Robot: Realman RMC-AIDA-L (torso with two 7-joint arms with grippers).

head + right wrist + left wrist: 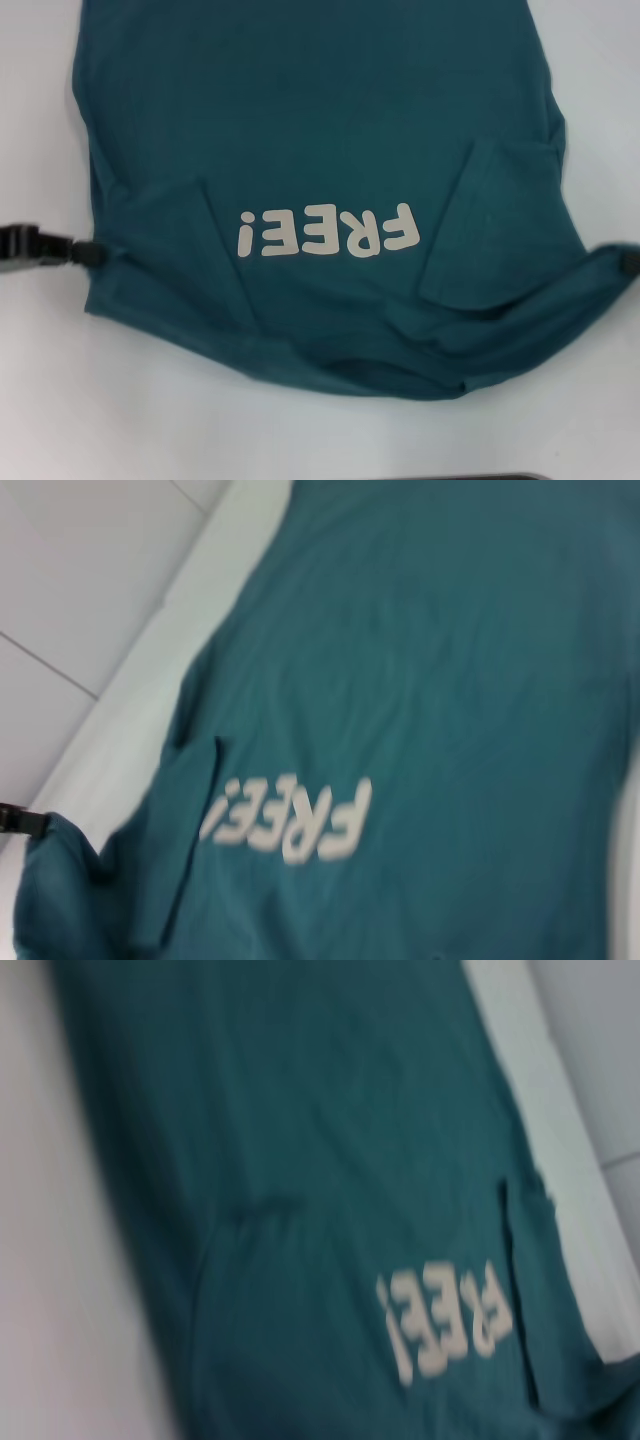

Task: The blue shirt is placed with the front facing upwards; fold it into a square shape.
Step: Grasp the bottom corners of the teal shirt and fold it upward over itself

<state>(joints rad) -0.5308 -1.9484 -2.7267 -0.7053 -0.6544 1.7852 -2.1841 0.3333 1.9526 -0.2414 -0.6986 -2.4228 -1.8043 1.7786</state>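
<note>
- I count one blue shirt (330,140), spread front-up across the middle of the white counter (40,400), its far part running off the top of my head view.
- The white "FREE!" lettering (327,231) reads upside down from my side, and the collar end lies toward the counter's near edge.
- Both sleeves are folded in over the chest: one flap (175,235) toward the counter's left edge, one flap (495,230) toward its right.
- Two grippers are in my head view, one at each side of the shirt near the collar end.
- The left gripper (88,254) sits at the shirt's left edge, its black tip touching the cloth; its jaws are shut and have hold of fabric.
- The right gripper (629,262) is at the shirt's right corner, mostly hidden by bunched cloth; its jaws are closed on the fabric too.
</note>
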